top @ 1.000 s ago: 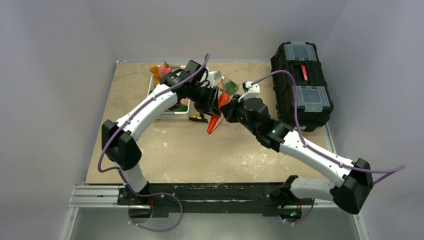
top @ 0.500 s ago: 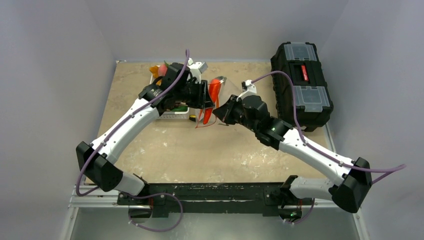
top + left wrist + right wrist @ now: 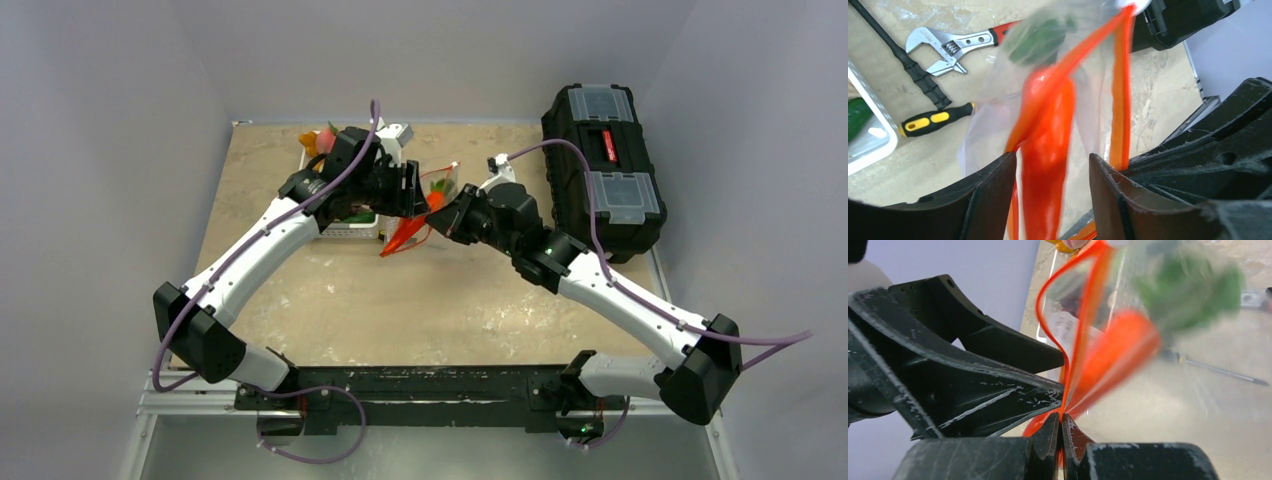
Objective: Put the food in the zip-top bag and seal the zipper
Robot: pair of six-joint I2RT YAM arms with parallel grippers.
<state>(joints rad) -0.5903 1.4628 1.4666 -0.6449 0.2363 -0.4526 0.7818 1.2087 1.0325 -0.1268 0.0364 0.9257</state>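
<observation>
Bagging step. Left gripper (image 3: 1053, 165), fingers parted, straddles 1 carrot (image 3: 1048, 130) without clamping it. The carrot hangs in the mouth of 1 clear bag (image 3: 990, 115), held above the table. Right gripper (image 3: 1060, 427), fully closed, pinches the zipper (image 3: 1083, 305). Next move, likely: left gripper stays at the bag and closes on its edge.

You see an orange carrot (image 3: 1045, 135) with a dark green top inside the clear zip-top bag (image 3: 993, 115), whose zipper (image 3: 1122, 90) is red-orange. At eleven o'clock from it is a silver, red-handled wrench (image 3: 955, 42), and at nine o'clock a yellow-and-black screwdriver (image 3: 933, 120), both on the mottled beige table (image 3: 908, 160).
</observation>
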